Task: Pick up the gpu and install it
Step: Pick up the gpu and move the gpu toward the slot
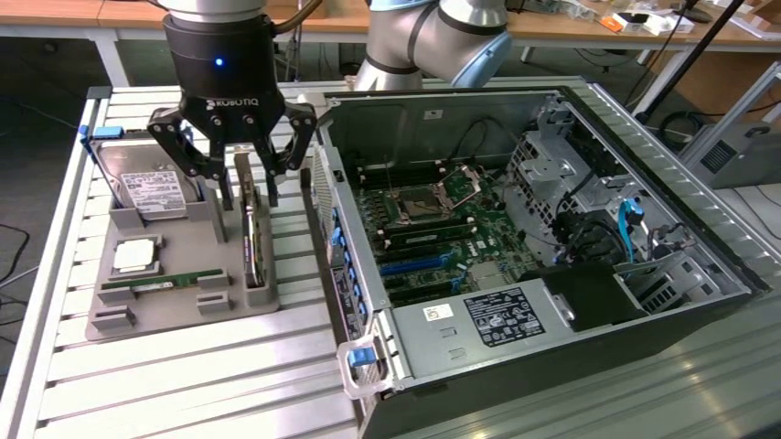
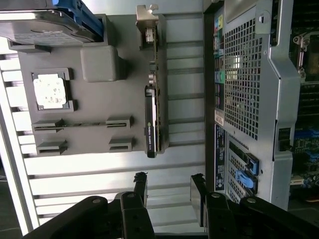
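Gripper is partly open and holding nothing. It hangs above the grey tray, roughly over the gpu, and the wrist view shows daylight between the fingertips and the card. The gpu is not picked yet: it stands on its long edge in the slot along the tray edge nearest the PC case, silver bracket at one end. Same tray: RAM stick in a low slot beside the gpu, CPU in its pocket past that, hard drive propped up at the far corner. The tray sits on the slatted bench just beside the case, which is open on its side, motherboard exposed.
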Robot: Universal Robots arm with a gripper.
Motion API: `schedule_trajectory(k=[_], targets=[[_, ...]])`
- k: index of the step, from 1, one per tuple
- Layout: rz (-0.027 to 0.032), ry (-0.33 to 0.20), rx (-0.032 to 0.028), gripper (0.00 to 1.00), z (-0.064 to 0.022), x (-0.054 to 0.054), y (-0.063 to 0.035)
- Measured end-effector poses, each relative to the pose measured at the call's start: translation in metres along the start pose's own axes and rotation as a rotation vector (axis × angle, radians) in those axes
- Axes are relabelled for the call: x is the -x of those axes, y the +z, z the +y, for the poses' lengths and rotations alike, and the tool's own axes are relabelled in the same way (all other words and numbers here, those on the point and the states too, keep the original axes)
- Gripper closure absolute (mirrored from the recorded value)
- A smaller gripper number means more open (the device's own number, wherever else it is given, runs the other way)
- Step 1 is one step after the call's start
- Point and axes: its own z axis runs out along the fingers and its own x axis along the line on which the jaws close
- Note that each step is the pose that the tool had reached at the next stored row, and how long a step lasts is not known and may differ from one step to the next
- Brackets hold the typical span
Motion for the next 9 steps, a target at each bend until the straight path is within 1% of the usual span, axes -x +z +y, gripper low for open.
schedule_trajectory(k=[9], targets=[[-0.0007, 0.0, -0.0088, 0.52, 0.0002, -0.0001, 0.0012]])
